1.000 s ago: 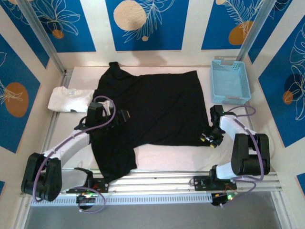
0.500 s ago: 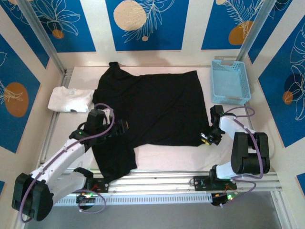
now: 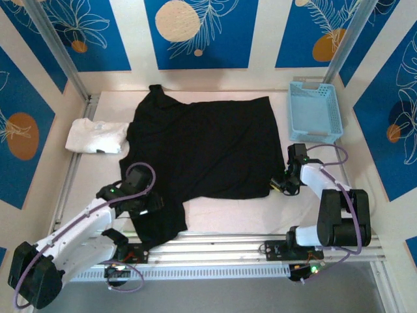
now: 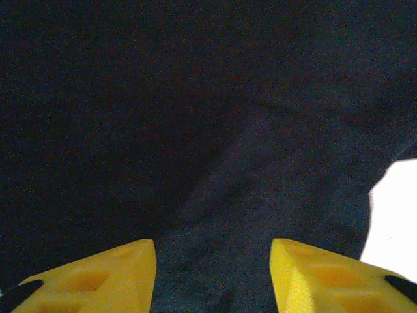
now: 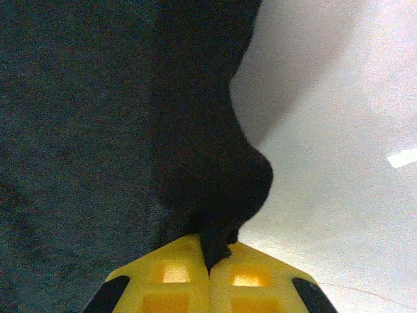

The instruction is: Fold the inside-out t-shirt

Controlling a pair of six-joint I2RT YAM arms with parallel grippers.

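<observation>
where the black t-shirt [image 3: 208, 140] lies spread over the middle of the table [image 3: 228, 215], one part trails down toward the lower left of the top view. right gripper [image 3: 280, 185] at the t-shirt's lower-right corner: jaws closed, a bunch of black cloth pinched between them. left gripper [image 4: 212, 274] low over the lower-left cloth, jaws apart, dark fabric filling the gap; tips in view near frame bottom, contact hard to judge. white t-shirt [image 3: 96, 137] folded at left edge. light-blue basket [image 3: 315, 112] upper right.

Basket [image 3: 316, 114] and white t-shirt [image 3: 94, 135] block the sides; near table [image 3: 228, 212] strip free.
</observation>
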